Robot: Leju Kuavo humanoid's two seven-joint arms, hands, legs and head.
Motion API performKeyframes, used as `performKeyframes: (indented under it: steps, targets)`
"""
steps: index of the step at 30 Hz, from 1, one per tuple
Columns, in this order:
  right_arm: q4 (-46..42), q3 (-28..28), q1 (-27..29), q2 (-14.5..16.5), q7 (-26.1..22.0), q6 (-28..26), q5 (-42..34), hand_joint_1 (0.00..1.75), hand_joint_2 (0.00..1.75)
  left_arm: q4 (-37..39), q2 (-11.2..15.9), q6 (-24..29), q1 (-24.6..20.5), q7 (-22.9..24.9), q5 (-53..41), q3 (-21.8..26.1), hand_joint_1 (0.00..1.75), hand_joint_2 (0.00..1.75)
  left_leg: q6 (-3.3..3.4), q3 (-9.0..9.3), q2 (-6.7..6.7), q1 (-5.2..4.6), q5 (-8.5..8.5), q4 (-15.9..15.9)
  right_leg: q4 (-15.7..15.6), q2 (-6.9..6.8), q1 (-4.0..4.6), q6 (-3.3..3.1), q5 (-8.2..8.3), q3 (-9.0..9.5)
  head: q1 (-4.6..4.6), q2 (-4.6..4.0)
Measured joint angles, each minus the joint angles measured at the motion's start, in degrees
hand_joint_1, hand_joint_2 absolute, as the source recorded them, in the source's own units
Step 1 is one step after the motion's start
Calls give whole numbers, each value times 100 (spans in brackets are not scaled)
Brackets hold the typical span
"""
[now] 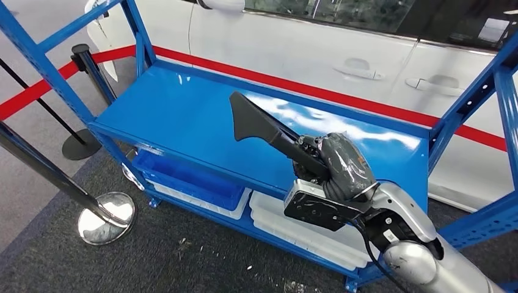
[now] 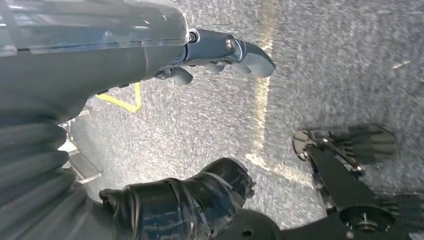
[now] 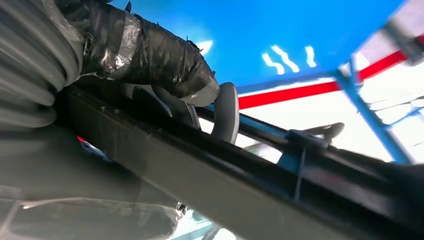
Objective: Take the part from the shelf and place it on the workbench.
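Head view: my right hand (image 1: 336,165), wrapped in dark tape, grips a long black part (image 1: 262,125) by one end. The part juts up and to the left from the hand, its wide flat end hanging above the top surface of the blue shelf (image 1: 183,110); I cannot tell whether it touches the surface. On the lower level of the shelf sit a blue bin (image 1: 189,180) and white trays (image 1: 305,235). A white car (image 1: 305,49) stands behind the shelf, with a red barrier belt (image 1: 342,97) between them. A chrome stanchion base (image 1: 107,217) rests on the grey carpet to the left.

Left wrist view: my left hand (image 2: 200,75) hangs over grey carpet (image 2: 225,115) marked with yellow lines. Its fingers (image 2: 250,55) are apart from the thumb and hold nothing.

Right wrist view: my right hand (image 3: 150,75) closes around the black part (image 3: 240,185), its fingers (image 3: 225,112) curling over the part's edge. The part runs as a dark bar across the picture. Beyond it lie the blue shelf surface (image 3: 275,30) and the red belt (image 3: 300,90).
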Motion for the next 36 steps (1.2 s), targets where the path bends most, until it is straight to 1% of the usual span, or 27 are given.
performKeyframes:
  steps: [1,3,4,5,6,8,10,11,13,14,15,16,18,19,20,21,22,23,24,26,28,29,31,33,34,35,36]
  targets:
    - [-16,-3,-2,-9,-12,8,-76,175,175,0,-2,-7,3,-10,2,-1,0,175,17,-35,18,22,74,-42,216,0,-4,25,-235,-67,14,0]
    - [-33,-6,3,-27,-35,14,-187,175,175,0,-3,-37,11,-46,22,-1,0,175,38,-176,30,21,189,-48,888,0,-37,77,-756,-234,35,0]
    - [-36,-7,9,-35,-47,14,-224,175,175,0,-3,-57,15,-69,36,-1,0,175,31,-257,31,24,242,-38,1186,-1,-58,104,-887,-278,39,0]
    - [-37,-7,13,-40,-57,14,-252,175,175,0,-4,-76,16,-89,50,0,0,175,19,-340,32,30,294,-23,1337,-2,-80,130,-888,-251,39,0]
    - [-37,-7,14,-41,-64,14,-268,175,175,0,-5,-91,17,-102,57,0,0,175,0,-424,32,40,341,2,1289,-4,-100,153,-778,-128,38,0]
    - [-46,-9,10,-42,-72,13,-282,175,175,0,-5,-104,17,-111,61,-1,0,175,-56,-582,32,66,414,81,673,-6,-134,184,-528,364,40,0]
    - [-70,-14,4,-43,-75,11,-288,175,175,0,-9,-107,19,-114,61,-2,0,175,-126,-701,28,76,468,163,-9,-1,-110,163,-522,794,39,0]
    - [-83,-17,2,-44,-80,9,-301,175,175,0,-11,-107,21,-118,61,-2,0,175,-166,-733,23,73,496,181,-179,2,-88,132,-569,878,42,0]
    - [-98,-24,4,-49,-98,3,-357,175,175,0,-15,-107,30,-134,60,-1,0,175,-249,-759,5,81,565,156,-240,-7,-61,33,-532,856,58,0]
    - [-103,-24,3,-50,-111,1,-391,175,175,0,-15,-108,33,-144,60,0,0,175,-288,-788,-7,91,554,168,-261,-25,-70,-17,-487,837,66,0]
    - [-109,-25,3,-51,-122,-2,-419,175,175,0,-15,-110,36,-151,59,0,0,175,-323,-842,-15,103,457,253,-283,-50,-83,-72,-436,812,62,0]
    - [-117,-26,3,-51,-132,-3,-441,175,175,0,-16,-113,39,-157,58,-1,0,175,-352,-931,-20,115,277,448,-301,-83,-103,-116,-387,782,52,0]
    - [-128,-28,7,-55,-148,-3,-477,175,175,0,-17,-119,42,-166,58,-2,0,175,-410,-1165,-19,134,-191,1117,-303,-147,-108,-157,-325,711,33,0]
    - [-131,-27,12,-57,-157,-3,-505,175,175,0,-17,-120,46,-170,58,-2,0,175,-435,-1257,-19,144,-339,1443,-298,-183,-109,-157,-304,677,32,0]
    - [-131,-27,19,-60,-168,-3,-537,175,175,0,-17,-120,51,-174,58,-2,0,175,-457,-1274,-17,154,-382,1627,-288,-223,-113,-149,-288,645,32,0]
    - [-131,-26,28,-60,-179,-4,-571,175,175,0,-17,-120,54,-181,58,-2,0,175,-476,-1185,-9,164,-324,1604,-274,-269,-122,-139,-277,619,32,0]
    - [-132,-27,34,-61,-189,-4,-601,175,175,0,-17,-120,55,-188,58,-2,0,175,-489,-997,17,176,-198,1374,-259,-314,-133,-124,-272,599,32,0]
    - [-138,-31,39,-64,-196,-5,-628,175,175,-1,-18,-120,52,-195,57,-2,0,175,-503,-737,114,184,-81,973,-242,-364,-138,-101,-272,585,31,0]
    - [-150,-40,42,-70,-202,-7,-648,175,175,-1,-20,-120,46,-199,55,-2,0,175,-492,-505,212,169,9,624,-229,-407,-131,-71,-274,572,22,0]
    - [-176,-60,46,-86,-216,-13,-689,175,175,-2,-22,-118,36,-207,52,-1,0,175,-409,-293,344,126,65,243,-213,-495,-93,-2,-279,572,15,0]
    - [-191,-69,51,-95,-234,-17,-721,175,175,-1,-21,-116,36,-211,50,0,0,175,-293,-334,251,104,84,237,-223,-594,-71,57,-271,587,18,0]
    - [-198,-75,54,-101,-241,-19,-735,175,175,-1,-22,-116,37,-211,48,1,0,175,-247,-343,194,112,88,209,-209,-589,-77,86,-294,578,20,0]
    - [-211,-95,59,-116,-251,-21,-763,175,175,-1,-23,-117,37,-211,43,-1,0,175,-151,-357,72,123,137,171,61,-400,-101,119,-508,460,41,0]
    - [-219,-117,73,-132,-255,-23,-778,175,175,0,-24,-119,36,-211,38,-2,0,175,-91,-377,-49,108,167,158,754,-136,-100,116,-877,152,74,0]
    - [-220,-124,85,-137,-255,-24,-786,175,175,0,-24,-120,37,-211,36,-2,0,175,-76,-389,-118,91,175,161,1119,-76,-90,108,-1007,-17,81,0]
    - [-220,-127,99,-139,-255,-24,-793,175,175,0,-24,-120,37,-211,34,-2,0,175,-69,-396,-196,71,179,167,1338,-47,-77,93,-1036,-128,85,0]
    - [-220,-128,110,-140,-255,-24,-799,175,175,0,-24,-120,38,-211,31,-2,0,175,-63,-399,-277,51,181,176,1354,-31,-64,68,-956,-150,86,0]
